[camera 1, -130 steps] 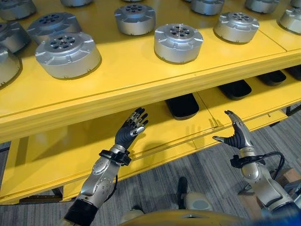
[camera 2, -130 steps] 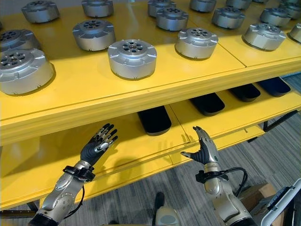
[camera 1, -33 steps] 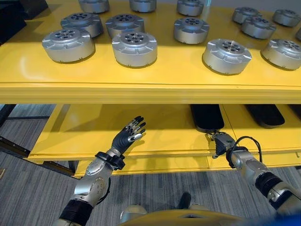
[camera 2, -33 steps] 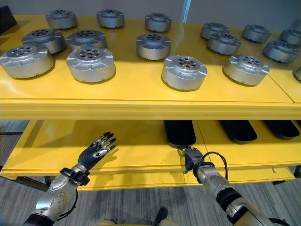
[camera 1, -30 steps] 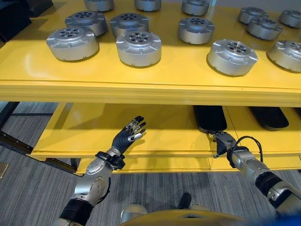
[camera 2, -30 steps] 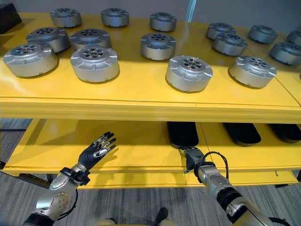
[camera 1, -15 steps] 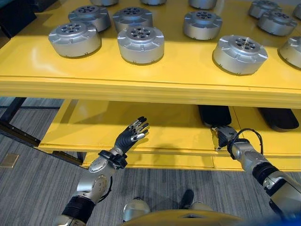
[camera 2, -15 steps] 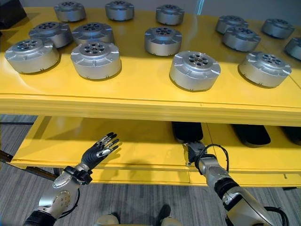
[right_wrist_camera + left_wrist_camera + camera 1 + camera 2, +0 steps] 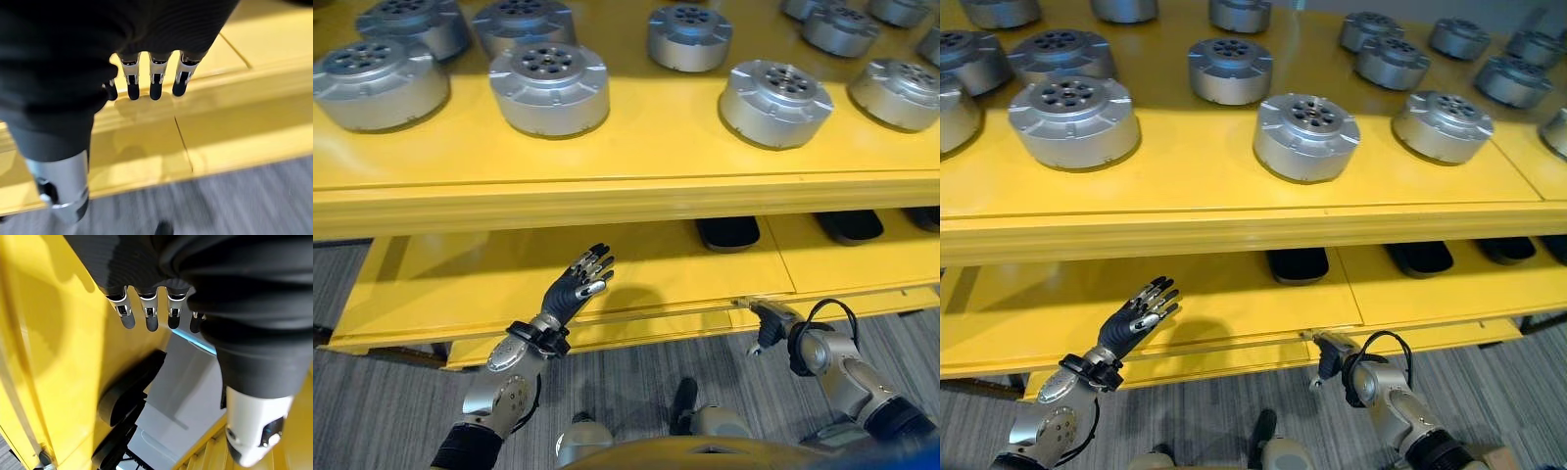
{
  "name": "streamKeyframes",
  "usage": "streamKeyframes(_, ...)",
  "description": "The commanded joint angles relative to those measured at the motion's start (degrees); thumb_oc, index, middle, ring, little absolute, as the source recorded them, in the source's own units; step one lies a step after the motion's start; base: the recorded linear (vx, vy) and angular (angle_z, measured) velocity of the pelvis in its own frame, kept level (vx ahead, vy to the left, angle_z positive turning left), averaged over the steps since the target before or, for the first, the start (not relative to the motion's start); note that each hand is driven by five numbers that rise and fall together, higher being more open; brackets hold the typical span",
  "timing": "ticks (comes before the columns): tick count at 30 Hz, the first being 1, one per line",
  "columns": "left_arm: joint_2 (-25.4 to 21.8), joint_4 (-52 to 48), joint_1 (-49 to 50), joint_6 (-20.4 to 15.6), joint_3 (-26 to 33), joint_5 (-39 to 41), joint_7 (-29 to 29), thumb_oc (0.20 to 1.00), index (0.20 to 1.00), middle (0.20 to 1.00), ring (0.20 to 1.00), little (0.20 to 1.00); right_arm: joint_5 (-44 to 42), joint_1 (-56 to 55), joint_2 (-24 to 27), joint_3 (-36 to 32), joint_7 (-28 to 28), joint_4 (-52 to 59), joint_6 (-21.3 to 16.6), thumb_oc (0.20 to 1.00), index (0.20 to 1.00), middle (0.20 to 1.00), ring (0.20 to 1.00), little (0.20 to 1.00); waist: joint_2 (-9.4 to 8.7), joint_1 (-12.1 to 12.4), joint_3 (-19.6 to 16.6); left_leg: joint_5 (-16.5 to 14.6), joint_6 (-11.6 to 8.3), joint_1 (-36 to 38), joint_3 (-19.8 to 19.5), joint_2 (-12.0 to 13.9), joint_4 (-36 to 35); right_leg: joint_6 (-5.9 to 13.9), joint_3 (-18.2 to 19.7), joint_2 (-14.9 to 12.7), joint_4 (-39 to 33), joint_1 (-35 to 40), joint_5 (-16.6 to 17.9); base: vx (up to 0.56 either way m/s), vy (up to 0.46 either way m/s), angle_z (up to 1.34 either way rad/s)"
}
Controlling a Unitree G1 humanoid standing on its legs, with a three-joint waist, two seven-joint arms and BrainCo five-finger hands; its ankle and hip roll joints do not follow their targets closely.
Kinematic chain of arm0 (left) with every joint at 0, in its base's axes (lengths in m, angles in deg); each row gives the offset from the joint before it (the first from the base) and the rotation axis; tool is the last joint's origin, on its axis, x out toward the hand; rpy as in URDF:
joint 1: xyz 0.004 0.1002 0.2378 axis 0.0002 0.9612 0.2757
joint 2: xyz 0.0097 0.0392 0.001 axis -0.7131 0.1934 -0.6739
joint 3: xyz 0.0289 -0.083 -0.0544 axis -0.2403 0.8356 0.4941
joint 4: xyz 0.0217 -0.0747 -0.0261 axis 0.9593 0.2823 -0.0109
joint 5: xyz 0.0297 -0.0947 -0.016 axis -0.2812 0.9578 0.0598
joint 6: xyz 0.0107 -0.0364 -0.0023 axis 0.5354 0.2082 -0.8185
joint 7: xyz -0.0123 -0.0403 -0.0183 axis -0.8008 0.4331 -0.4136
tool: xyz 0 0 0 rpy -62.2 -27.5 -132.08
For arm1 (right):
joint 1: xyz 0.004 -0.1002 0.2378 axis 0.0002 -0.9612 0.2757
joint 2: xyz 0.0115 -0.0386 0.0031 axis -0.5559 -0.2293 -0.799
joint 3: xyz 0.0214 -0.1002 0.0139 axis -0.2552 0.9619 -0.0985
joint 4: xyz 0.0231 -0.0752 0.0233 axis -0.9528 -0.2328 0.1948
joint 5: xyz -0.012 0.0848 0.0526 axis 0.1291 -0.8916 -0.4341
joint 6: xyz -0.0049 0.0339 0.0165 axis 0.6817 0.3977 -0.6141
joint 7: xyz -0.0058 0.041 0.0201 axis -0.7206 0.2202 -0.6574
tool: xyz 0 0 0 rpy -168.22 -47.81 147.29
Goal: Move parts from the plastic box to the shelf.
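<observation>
Yellow steel shelf [image 9: 636,191] stands in front of me, three tiers in sight. On its upper tier sit the parts: round silver discs with a ring of holes in the top face, each flat on the surface and apart from its neighbours. Nearest the front edge are one disc [image 9: 549,87] toward my left and another disc [image 9: 775,103] toward my right; further discs stand in rows behind them. Neither of my hands carries a part.

My left hand [image 9: 570,289] is raised in front of the middle tier, palm turned inward, fingers [image 9: 148,318] straight and slightly fanned, holding nothing and touching nothing.

My right hand [image 9: 770,321] is low, at the front lip of the middle tier near a seam between two panels. Its fingers [image 9: 154,81] extend straight side by side toward the yellow edge, with nothing between them and the thumb.

Black oblong trays [image 9: 727,233] lie flat toward the back of the middle tier, under the upper one. Grey carpet [image 9: 382,411] covers the floor below.
</observation>
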Motion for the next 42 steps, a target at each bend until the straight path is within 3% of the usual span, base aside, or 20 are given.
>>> streamKeyframes(1, -0.4, -4.9, 1.1, -2.3, 0.2, 0.0, 0.6, 1.0, 1.0, 1.0, 1.0, 1.0, -11.1, 1.2, 3.8, 0.5, 10.2, 1.3, -0.1, 1.0, 1.0, 1.0, 1.0, 1.0, 0.7, 0.7, -0.6, 4.4, 0.08, -2.7, -4.6, 0.9, -0.1, 5.21, 0.2, -3.5, 6.6, 3.3, -6.0, -0.08, 0.103, -0.09)
streamKeyframes(6, -1.0, -5.5, 0.9, -1.0, -1.7, 0.0, 0.8, 1.0, 1.0, 1.0, 1.0, 1.0, -34.9, -1.5, 6.9, -6.5, 11.4, 10.1, -1.5, 1.0, 1.0, 1.0, 1.0, 1.0, -0.57, -1.2, -2.8, 3.9, 0.78, -1.9, -4.2, -0.5, -1.0, 5.95, 2.9, -3.4, 4.4, 3.6, -4.2, -0.05, 0.105, -0.19)
streamKeyframes(9, -1.1, -4.4, 0.6, -0.7, -3.0, 0.3, 1.3, 1.0, 1.0, 1.0, 1.0, 1.0, -45.8, -4.1, 4.5, -11.5, 5.1, 8.7, -4.6, 1.0, 1.0, 1.0, 1.0, 1.0, -0.52, -2.9, -3.4, 3.1, 1.54, -1.6, -4.4, -1.5, -0.9, 6.52, 5.2, -3.4, 3.9, 3.3, -3.1, -0.05, 0.122, -0.39)
streamKeyframes(12, -0.8, -3.3, 1.0, -1.2, -3.5, 0.5, 2.4, 1.0, 1.0, 1.0, 1.0, 1.0, -49.8, -6.9, -0.5, -16.6, -2.8, 5.7, -9.3, 1.0, 1.0, 1.0, 1.0, 1.0, 0.07, -5.0, -3.6, 1.8, 2.6, -1.5, -4.5, -2.4, -0.1, 7.0, 8.0, -3.4, 3.8, 2.5, -2.3, -0.07, 0.14, -0.29)
streamKeyframes(14, -0.6, -3.2, 1.4, -1.7, -3.9, 0.5, 2.6, 1.0, 1.0, 1.0, 1.0, 1.0, -50.2, -7.5, -2.5, -18.8, -6.5, 4.6, -10.2, 1.0, 1.0, 1.0, 1.0, 1.0, 0.32, -5.9, -3.5, 1.2, 2.91, -1.5, -4.6, -2.8, 0.2, 7.11, 9.2, -3.3, 3.6, 2.2, -2.1, -0.1, 0.134, -0.6)
streamKeyframes(15, -0.2, -3.5, 2.4, -3.4, -3.5, 1.1, 1.2, 1.0, 1.0, 1.0, 1.0, 1.0, -50.9, -8.3, -4.8, -21.2, -10.4, 3.0, -12.8, 1.0, 1.0, 1.0, 1.0, 1.0, 0.61, -7.0, -3.5, 1.6, 3.67, -2.0, -4.0, -3.2, 0.6, 6.75, 11.5, -2.9, 2.5, 1.1, -0.2, -0.15, 0.174, -0.55)
streamKeyframes(16, -0.1, -3.6, 2.7, -4.1, -3.4, 1.3, 0.4, 1.0, 1.0, 1.0, 1.0, 1.0, -50.5, -8.7, -5.4, -21.6, -10.5, 3.0, -13.1, 1.0, 1.0, 1.0, 1.0, 1.0, 0.68, -7.3, -3.5, 1.4, 3.78, -2.0, -4.1, -3.4, 0.6, 6.86, 12.0, -2.9, 2.3, 1.0, -0.1, -0.14, 0.168, -0.36)
streamKeyframes(19, 0.4, -3.7, 3.3, -8.4, -2.6, 1.2, -6.0, 1.0, 1.0, 1.0, 1.0, 1.0, -49.7, -10.9, -7.5, -23.1, -12.9, 3.6, -13.7, 1.0, 1.0, 1.0, 1.0, 1.0, 0.8, -8.4, -3.6, 1.0, 4.18, -1.8, -4.5, -4.1, 0.3, 7.48, 14.4, -2.9, 1.7, 0.2, 1.1, -0.05, 0.108, -0.23)
streamKeyframes(21, 0.5, -3.8, 3.3, -9.4, -2.2, 0.8, -7.7, 1.0, 1.0, 1.0, 1.0, 1.0, -49.3, -11.2, -7.9, -23.3, -13.3, 3.7, -13.5, 1.0, 1.0, 1.0, 1.0, 1.0, 0.76, -8.5, -3.5, 0.9, 4.28, -1.8, -4.4, -4.3, 0.3, 7.57, 14.5, -3.0, 1.5, 0.2, 1.3, -0.04, 0.05, 0.0)
streamKeyframes(22, 0.9, -3.9, 3.2, -11.8, -1.2, -0.3, -12.1, 1.0, 1.0, 1.0, 1.0, 1.0, -49.0, -12.5, -8.7, -23.4, -14.1, 3.4, -13.8, 1.0, 1.0, 1.0, 1.0, 1.0, 0.55, -8.6, -3.5, 0.7, 4.49, -1.8, -4.7, -4.7, 0.2, 8.11, 14.9, -3.4, 0.9, -0.4, 2.5, -0.13, 0.016, 0.0)
streamKeyframes(23, 1.0, -5.5, 5.0, -17.9, 2.5, -3.9, -22.0, 1.0, 1.0, 1.0, 1.0, 1.0, -49.0, -13.9, -9.8, -22.1, -14.0, 3.4, -14.7, 1.0, 1.0, 1.0, 1.0, 1.0, -0.32, -6.6, -2.1, -0.5, 3.35, -0.1, -3.4, -4.3, 0.0, 11.1, 8.8, -6.3, 0.3, -1.0, 5.8, -0.31, -0.06, -2.4)
streamKeyframes(24, 0.6, -5.8, 6.3, -22.1, 5.1, -5.3, -29.2, 1.0, 1.0, 1.0, 1.0, 1.0, -51.1, -11.1, -8.7, -19.4, -14.2, 3.7, -14.5, 1.0, 1.0, 1.0, 1.0, 1.0, -0.34, -3.8, -1.1, 1.1, 2.54, 0.5, -1.9, -3.4, -0.8, 11.78, 4.0, -6.7, 4.1, -2.2, 5.6, -0.4, -0.158, -2.38)
streamKeyframes(25, 0.8, -5.1, 6.1, -23.5, 6.0, -7.7, -32.9, 1.0, 1.0, 1.0, 1.0, 1.0, -52.6, -10.6, -9.7, -18.1, -15.9, 2.3, -17.1, 1.0, 1.0, 1.0, 1.0, 1.0, 0.69, -4.3, -1.6, 0.8, 4.67, -2.5, -4.2, -3.1, 0.9, 7.81, 8.6, -2.9, 17.3, -3.2, -4.6, -0.34, -0.167, -3.13)
streamKeyframes(27, 1.8, -3.2, 5.8, -24.9, 6.3, -8.3, -33.8, 1.0, 1.0, 1.0, 1.0, 1.0, -52.8, -10.6, -10.7, -17.0, -17.2, 1.6, -18.5, 1.0, 1.0, 1.0, 1.0, 1.0, 0.66, -4.7, -2.1, -0.3, 5.78, -3.7, -5.7, -3.9, 2.1, 5.77, 10.3, -0.5, 22.8, -3.3, -8.7, -0.15, -0.143, -0.3)
streamKeyframes(28, 2.3, -2.6, 5.2, -24.8, 6.4, -8.5, -34.1, 1.0, 1.0, 1.0, 1.0, 1.0, -52.6, -10.0, -11.5, -16.5, -18.5, 0.9, -18.5, 1.0, 1.0, 1.0, 1.0, 1.0, 0.08, -4.2, -2.7, -0.4, 5.62, -5.3, -5.9, -3.9, 3.4, 4.08, 8.9, 0.2, 18.9, -0.2, -10.7, -0.11, -0.255, 0.88)
streamKeyframes(30, 3.4, -2.1, 4.8, -24.9, 6.5, -9.6, -34.9, 1.0, 1.0, 1.0, 1.0, 1.0, -52.7, -8.6, -11.6, -16.5, -18.8, -0.6, -17.8, 1.0, 1.0, 1.0, 1.0, 1.0, -1.1, -2.7, -3.4, 0.2, 4.67, -7.0, -4.6, -3.4, 4.7, 3.29, 6.1, 0.2, 12.5, 4.4, -9.7, -0.12, -0.284, 0.42)
streamKeyframes(33, 4.8, -3.8, 5.2, -24.5, 5.1, -11.2, -37.2, 1.0, 1.0, 1.0, 1.0, 1.0, -52.6, -6.4, -10.5, -16.6, -18.4, -0.6, -15.9, 1.0, 1.0, 1.0, 1.0, 1.0, -1.4, -1.1, -3.7, 2.5, 2.63, -8.2, -3.3, -1.5, 4.3, 2.61, 2.6, 0.4, 5.8, 7.6, -8.7, -0.14, -0.295, -0.39)
streamKeyframes(37, 4.6, -6.4, 5.8, -23.5, 4.4, -11.5, -37.1, 1.0, 1.0, 1.0, 1.0, 1.0, -52.7, -6.0, -9.4, -17.1, -17.6, 0.4, -15.1, 1.0, 1.0, 1.0, 1.0, 1.0, -1.08, -0.8, -3.3, 4.1, 1.39, -8.7, -2.5, 0.4, 3.9, 1.87, 0.8, 0.9, 3.7, 8.0, -8.2, -0.15, -0.273, -0.06)
streamKeyframes(42, 4.2, -8.4, 6.5, -24.1, 3.5, -12.3, -34.8, 1.0, 1.0, 1.0, 1.0, 1.0, -51.8, -5.6, -8.7, -16.1, -17.2, 1.1, -14.2, 1.0, 1.0, 1.0, 1.0, 1.0, -0.37, -0.7, -2.3, 7.6, -1.11, -8.7, -1.3, 4.6, 3.3, 0.97, -1.4, 1.3, 2.8, 7.6, -7.4, -0.13, -0.219, 0.0)
